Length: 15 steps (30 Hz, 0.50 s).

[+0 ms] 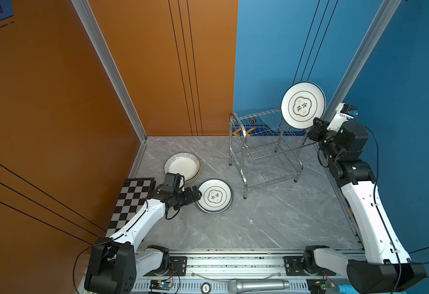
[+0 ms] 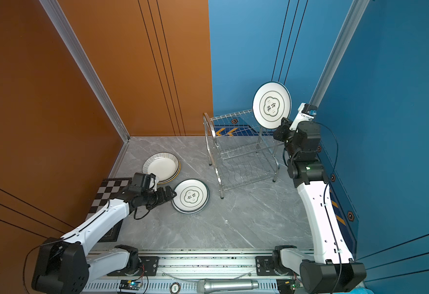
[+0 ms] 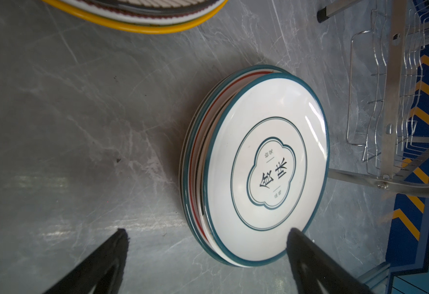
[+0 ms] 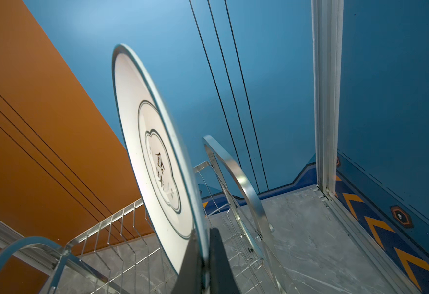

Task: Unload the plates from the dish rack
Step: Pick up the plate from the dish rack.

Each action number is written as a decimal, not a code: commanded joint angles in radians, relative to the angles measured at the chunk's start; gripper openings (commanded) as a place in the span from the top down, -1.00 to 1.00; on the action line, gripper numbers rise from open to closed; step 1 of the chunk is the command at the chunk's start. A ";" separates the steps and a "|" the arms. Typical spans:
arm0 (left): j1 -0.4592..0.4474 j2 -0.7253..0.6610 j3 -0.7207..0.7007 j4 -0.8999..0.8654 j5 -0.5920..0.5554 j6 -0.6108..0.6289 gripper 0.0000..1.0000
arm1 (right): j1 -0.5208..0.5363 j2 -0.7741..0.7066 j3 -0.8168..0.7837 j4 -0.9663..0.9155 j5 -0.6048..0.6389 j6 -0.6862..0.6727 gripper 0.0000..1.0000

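My right gripper [image 1: 316, 124] [image 4: 204, 244] is shut on the lower rim of a white dark-banded plate [image 1: 303, 105] [image 2: 272, 105] [image 4: 155, 152] with Chinese characters, held upright above the right end of the steel dish rack [image 1: 264, 150] [image 2: 241, 152]. No plate shows in the rack's slots. A stack of dark-banded plates [image 1: 214, 196] [image 3: 264, 165] lies flat on the table. My left gripper [image 1: 198, 194] [image 3: 207, 230] stands open at its left edge, with one finger over the top plate's rim. A second stack with a striped rim [image 1: 182, 166] [image 2: 161, 166] lies behind it.
A black-and-white chequered board [image 1: 132, 201] lies under my left arm by the orange wall. An aluminium post [image 1: 356, 63] rises just behind my right wrist. A microphone [image 1: 258, 285] rests on the front rail. Grey marble tabletop [image 1: 272, 219] spreads in front of the rack.
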 commanded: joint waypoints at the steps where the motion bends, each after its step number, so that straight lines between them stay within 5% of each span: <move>1: 0.001 -0.004 -0.018 0.008 0.020 0.011 -0.95 | -0.019 -0.085 -0.047 0.059 -0.079 0.083 0.97; 15: -0.084 -0.119 -0.054 0.050 0.033 -0.032 -0.96 | -0.080 -0.452 -0.409 -0.192 -0.379 0.391 1.00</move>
